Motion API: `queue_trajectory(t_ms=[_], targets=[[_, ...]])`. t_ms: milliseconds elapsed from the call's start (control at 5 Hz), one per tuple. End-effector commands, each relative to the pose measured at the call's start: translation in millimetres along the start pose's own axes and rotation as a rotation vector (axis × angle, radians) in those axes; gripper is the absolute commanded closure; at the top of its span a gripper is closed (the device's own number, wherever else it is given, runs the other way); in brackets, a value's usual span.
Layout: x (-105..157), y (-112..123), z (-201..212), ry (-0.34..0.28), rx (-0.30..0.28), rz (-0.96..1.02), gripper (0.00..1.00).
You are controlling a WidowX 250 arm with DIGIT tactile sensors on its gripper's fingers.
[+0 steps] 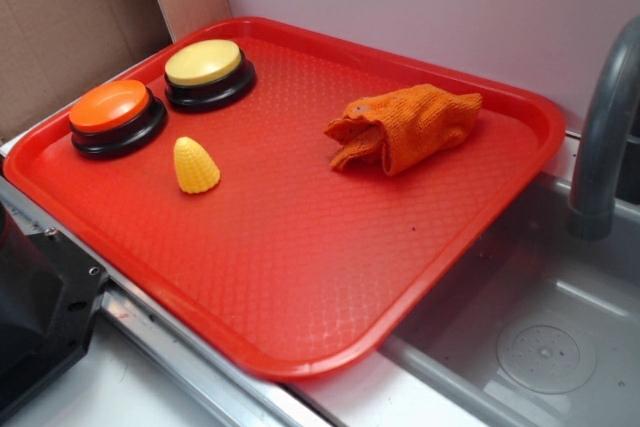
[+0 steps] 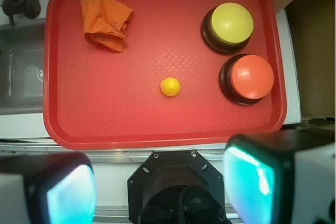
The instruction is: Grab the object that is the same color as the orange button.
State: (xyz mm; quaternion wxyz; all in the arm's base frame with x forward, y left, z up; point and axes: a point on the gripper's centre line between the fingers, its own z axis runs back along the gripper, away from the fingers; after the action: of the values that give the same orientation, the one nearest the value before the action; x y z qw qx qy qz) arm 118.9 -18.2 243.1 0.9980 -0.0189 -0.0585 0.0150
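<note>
Gripper (image 2: 157, 184) high above tray's (image 2: 157, 129) near edge, pointing straight down, pads (image 2: 247, 179) spread wide, holding nothing. Orange rag (image 2: 105, 20) crumpled in far corner nr faucet (image 2: 18, 1). Orange button (image 2: 251, 77) touching yellow button (image 2: 230, 23) at opposite side; toy corn (image 2: 170, 86) upright mid-tray, nothing blocking rag.

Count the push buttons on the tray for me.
2: the orange button at the tray's corner, and the yellow button right beside it. None appear hidden.
</note>
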Motion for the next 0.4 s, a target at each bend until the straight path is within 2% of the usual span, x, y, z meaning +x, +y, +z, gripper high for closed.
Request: queue_trajectory(t_ms=[0,200], targets=[[0,0,0,0.000,0.000,0.000,0.00],[43,-48,-50,-0.012,-0.025,-0.102,0.00]])
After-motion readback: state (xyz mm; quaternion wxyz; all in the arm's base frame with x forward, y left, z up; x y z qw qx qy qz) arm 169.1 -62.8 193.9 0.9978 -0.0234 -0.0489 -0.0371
